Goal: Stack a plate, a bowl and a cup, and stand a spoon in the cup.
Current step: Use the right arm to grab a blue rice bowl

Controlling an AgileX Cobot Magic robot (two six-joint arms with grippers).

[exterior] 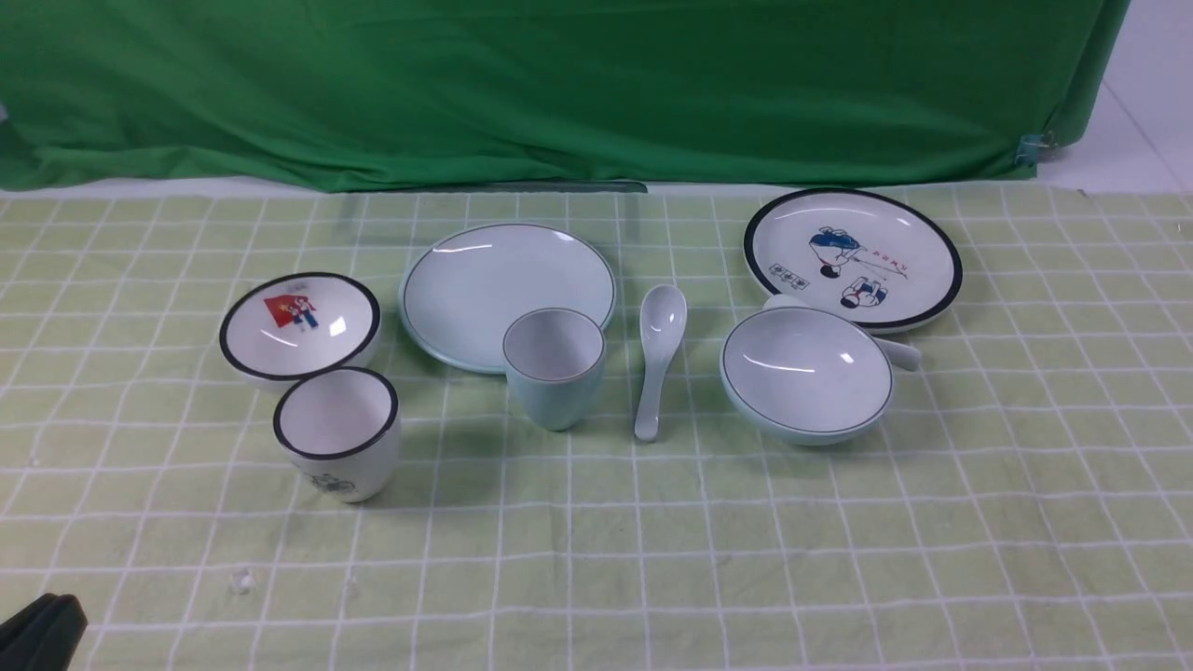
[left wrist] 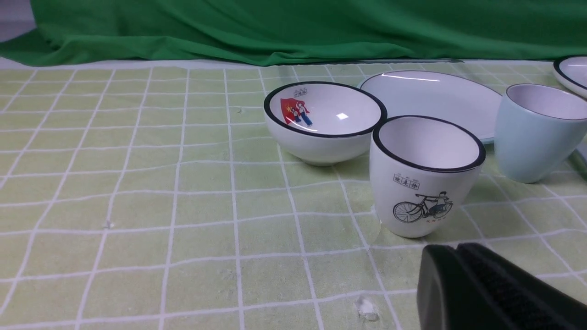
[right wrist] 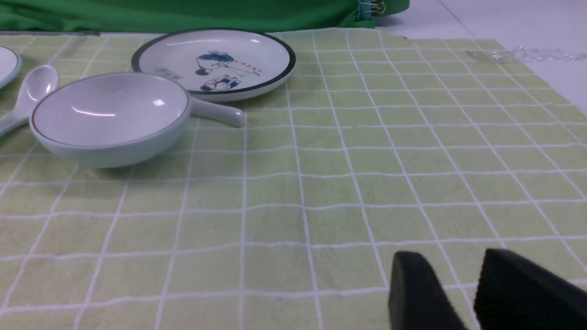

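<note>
Left hand [left wrist: 458, 263], from its own wrist camera: I read both fingers pressed flat together with nothing between them; it hangs low at the near left corner of the cloth-covered tabletop [exterior: 652, 559]. Right hand [right wrist: 451, 263], from its wrist camera: a clear gap separates the two fingers, and nothing is held.

None of the task's four pieces is stacked. The plate [exterior: 485, 275] lies flat at centre, towards the back. The cup [exterior: 555, 377] stands upright in front of it and overlaps its near right edge in the front view; I cannot tell whether they touch. The spoon [exterior: 657, 359] lies just right of the cup, scoop away from me, handle towards me. The bowl [exterior: 806, 373] sits upright, right of the spoon.

A whiter spoon [exterior: 899, 352] lies behind the bowl, mostly hidden, with its handle poking out on the right. The cartoon plate [exterior: 853, 252] lies further back. On the left are a white bowl with a red picture [exterior: 298, 326] and, just in front of it, a black-rimmed white cup [exterior: 337, 438]. A green backdrop [exterior: 559, 84] closes the far edge.
</note>
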